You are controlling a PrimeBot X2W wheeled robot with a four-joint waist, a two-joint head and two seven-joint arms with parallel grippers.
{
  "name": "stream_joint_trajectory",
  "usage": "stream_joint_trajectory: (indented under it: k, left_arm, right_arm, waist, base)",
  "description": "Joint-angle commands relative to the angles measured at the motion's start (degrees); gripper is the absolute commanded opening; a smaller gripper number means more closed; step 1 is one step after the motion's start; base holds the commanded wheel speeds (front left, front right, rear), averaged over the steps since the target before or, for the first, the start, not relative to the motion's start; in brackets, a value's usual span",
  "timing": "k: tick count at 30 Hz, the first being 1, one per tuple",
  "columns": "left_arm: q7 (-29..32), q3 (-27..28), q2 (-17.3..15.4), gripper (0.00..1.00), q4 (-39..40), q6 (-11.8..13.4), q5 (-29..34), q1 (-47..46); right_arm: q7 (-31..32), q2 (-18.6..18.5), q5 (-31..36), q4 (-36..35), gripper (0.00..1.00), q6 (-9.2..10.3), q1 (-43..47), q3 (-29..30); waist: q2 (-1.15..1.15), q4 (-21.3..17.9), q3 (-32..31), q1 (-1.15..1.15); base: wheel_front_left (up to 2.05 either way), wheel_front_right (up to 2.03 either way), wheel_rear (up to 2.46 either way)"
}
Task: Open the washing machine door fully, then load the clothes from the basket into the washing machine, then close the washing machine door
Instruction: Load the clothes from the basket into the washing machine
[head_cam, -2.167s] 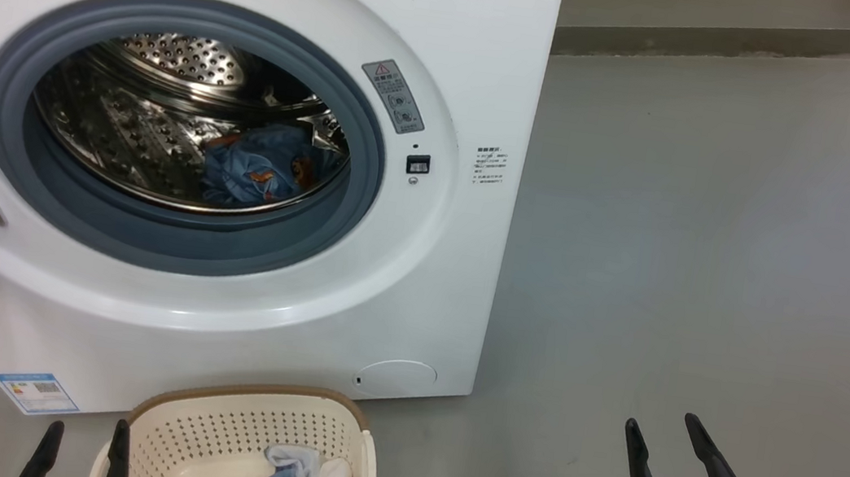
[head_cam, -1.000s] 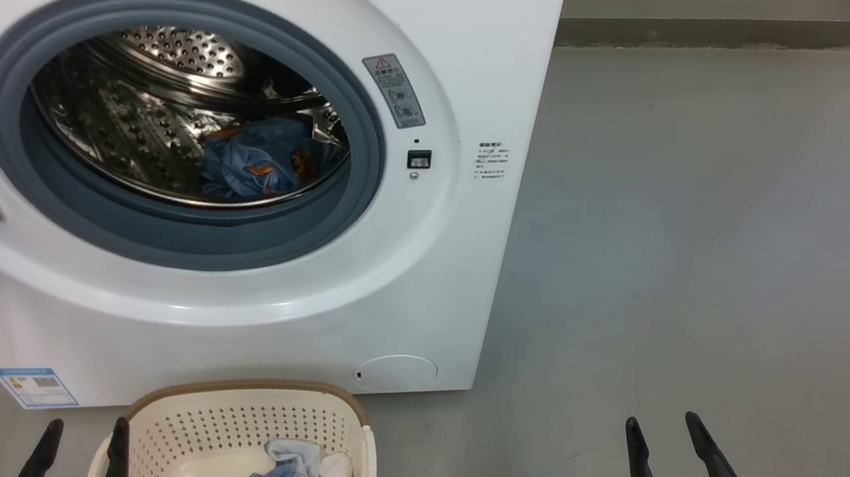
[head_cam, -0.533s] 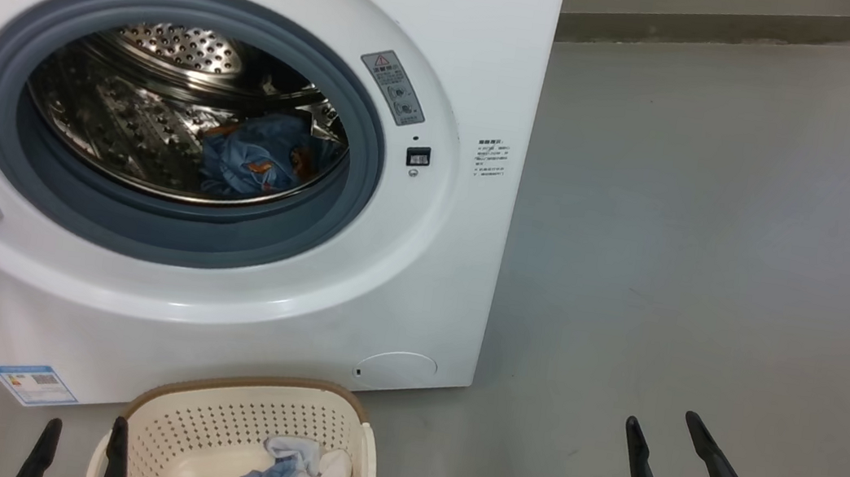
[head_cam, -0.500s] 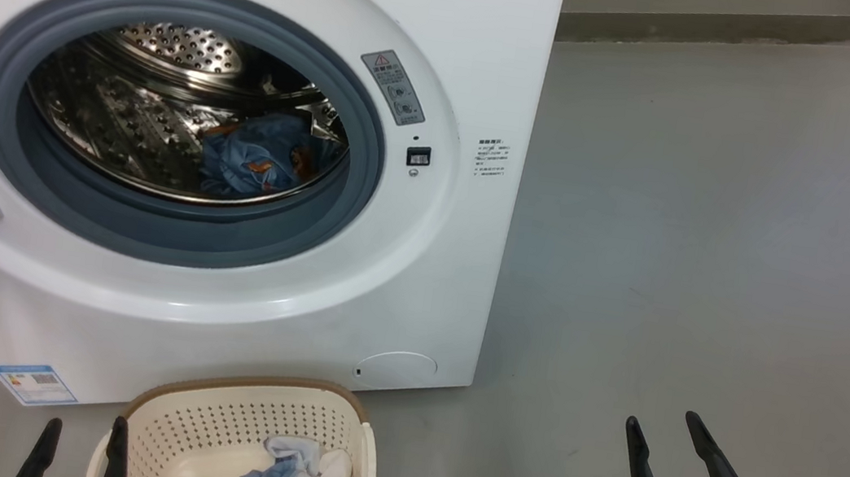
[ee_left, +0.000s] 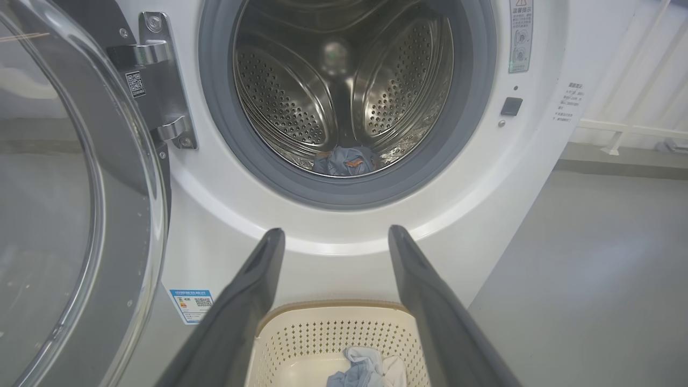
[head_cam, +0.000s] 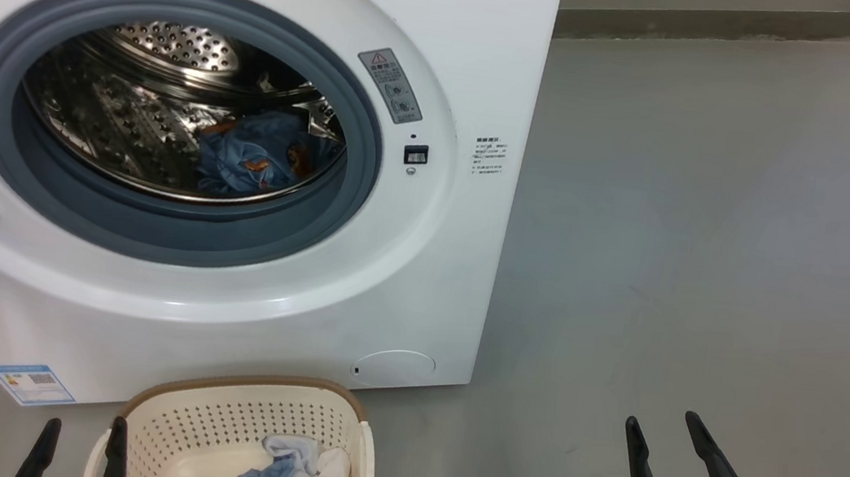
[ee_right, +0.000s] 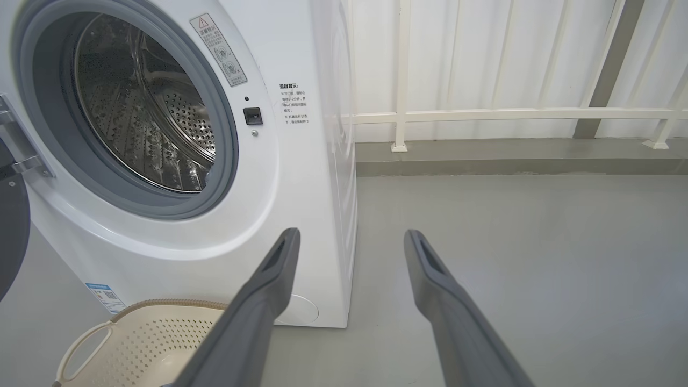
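Both spread wide and empty, the dark-fingered left gripper (ee_left: 336, 231) and right gripper (head_cam: 660, 420) hang before the big white washing machine (head_cam: 429, 272), light blue printed clothes (head_cam: 251, 158) in its steel drum (head_cam: 120, 124).

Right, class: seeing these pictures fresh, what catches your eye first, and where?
The big white washing machine on the left, its door swung open beside it, with blue clothes lying in the steel drum. In front stands the cream basket holding more cloth; the left gripper and right gripper hover open, empty.
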State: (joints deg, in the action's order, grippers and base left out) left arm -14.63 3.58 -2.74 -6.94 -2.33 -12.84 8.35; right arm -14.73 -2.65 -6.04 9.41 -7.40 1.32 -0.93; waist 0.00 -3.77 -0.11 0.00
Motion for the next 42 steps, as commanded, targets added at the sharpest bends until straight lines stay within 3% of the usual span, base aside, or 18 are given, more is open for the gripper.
stream_joint_trajectory:
  k: [1, 9, 16, 25, 35, 42]
  left_arm:
    - [-0.37, 1.97, -0.27, 1.00, 1.52, -0.11, 0.47, -0.98]
    - [-0.37, 1.99, -0.25, 1.00, 1.30, -0.31, 0.44, -0.99]
    - [1.39, 0.09, -0.59, 1.00, -0.88, -2.04, -1.03, -1.83]
    - [7.27, -3.83, -3.35, 1.00, -2.39, -4.32, -4.13, -6.92]
    - [17.42, -14.52, -12.52, 1.00, -9.86, -5.12, -13.09, -17.09]
    - [18.99, -21.10, -18.81, 1.00, -18.63, -5.14, -17.74, -25.31]
  right_arm:
    - [-0.27, -0.23, 0.42, -1.47, 1.00, -0.09, -1.03, -1.29]
    - [-0.27, -0.23, 0.28, -1.57, 1.00, -0.09, -1.00, -1.29]
    - [-0.27, -0.23, -0.10, -2.00, 1.00, -0.09, -1.07, -1.67]
    - [-0.27, -0.23, -2.07, -3.37, 1.00, -0.09, -3.96, -2.91]
    - [-0.27, -0.23, -4.11, -5.59, 1.00, -0.09, -10.96, -5.84]
    - [-0.27, -0.23, -4.37, -6.72, 1.00, -0.09, -14.89, -6.91]
  waist:
    - [0.00, -0.06, 0.04, 0.00]
    - [0.00, -0.23, 0.34, 0.00]
    - [0.00, -0.58, 1.84, 0.00]
    - [0.00, -1.84, 11.17, 0.00]
    - [0.00, -4.39, 25.27, 0.00]
    - [0.00, -6.56, 32.18, 0.00]
  base:
    - [0.00, 0.00, 0.00]
    - [0.00, 0.00, 0.00]
    - [0.00, 0.00, 0.00]
    - [0.00, 0.00, 0.00]
    - [0.00, 0.00, 0.00]
    - [0.00, 0.00, 0.00]
